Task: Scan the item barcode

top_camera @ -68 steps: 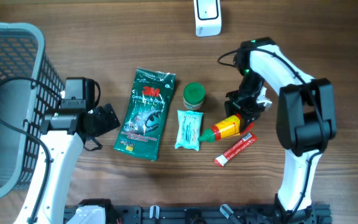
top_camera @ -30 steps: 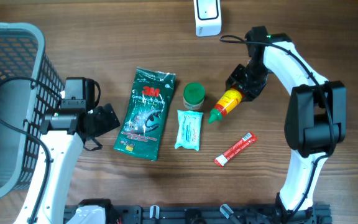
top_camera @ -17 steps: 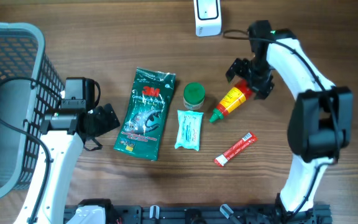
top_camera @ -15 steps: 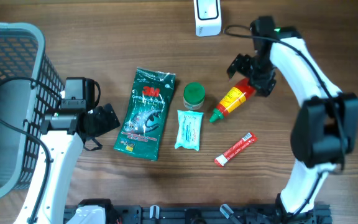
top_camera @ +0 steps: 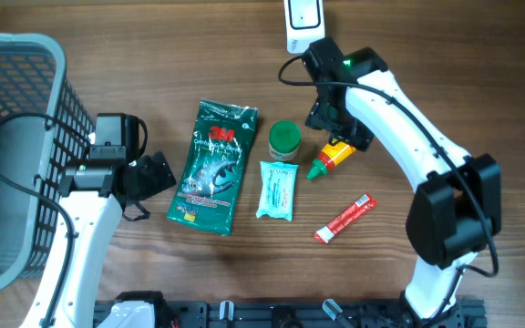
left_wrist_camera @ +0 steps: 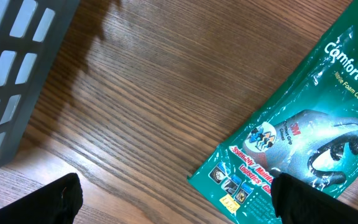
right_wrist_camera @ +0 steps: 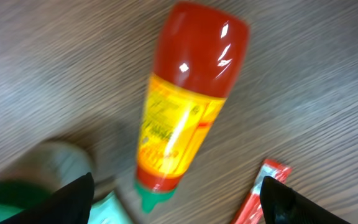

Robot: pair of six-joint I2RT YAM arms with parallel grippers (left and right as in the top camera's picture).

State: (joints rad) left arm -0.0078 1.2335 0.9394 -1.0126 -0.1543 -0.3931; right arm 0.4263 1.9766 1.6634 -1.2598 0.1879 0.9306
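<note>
Far left: grey mesh basket (top_camera: 7, 137) at the table's edge, probably parked there as the drop-off for goods once scanned. Just beside it, left gripper (top_camera: 149, 178), spread wide and gripping nothing, hovering over bare wood near the lower corner of the green glove packet (top_camera: 215, 169); apparently idling there so as not to crowd the working arm. Packet lying flat, printed face up. Next along, a green-capped jar (top_camera: 284, 138) standing upright, with a teal wipes pack (top_camera: 277, 189) flat just below it; both seemingly queued for a later turn. Up at the top edge of the wooden table (top_camera: 481, 55), a white scanner (top_camera: 304, 23), near the wrist of the right arm and well apart from the row of goods, so any item has to be carried up to it. Then the likely item in hand: sauce bottle (right_wrist_camera: 188, 118), red with a yellow label, lying on its side on the wood, green nozzle aimed at the jar and wipes pack, red base away from them. Label upward in the wrist view, print too blurred to pick out a barcode. Directly over it, right gripper (right_wrist_camera: 179, 199), fingers set wide at either side and clamping nothing; poised, by the look of it, for a fresh grasp across the body that leaves the label clear. Risk worth noting: round bottle, apt to roll under an off-centre pinch. Last, down and to the right, a red sachet (top_camera: 344, 219), flat and apart from the bottle.
</note>
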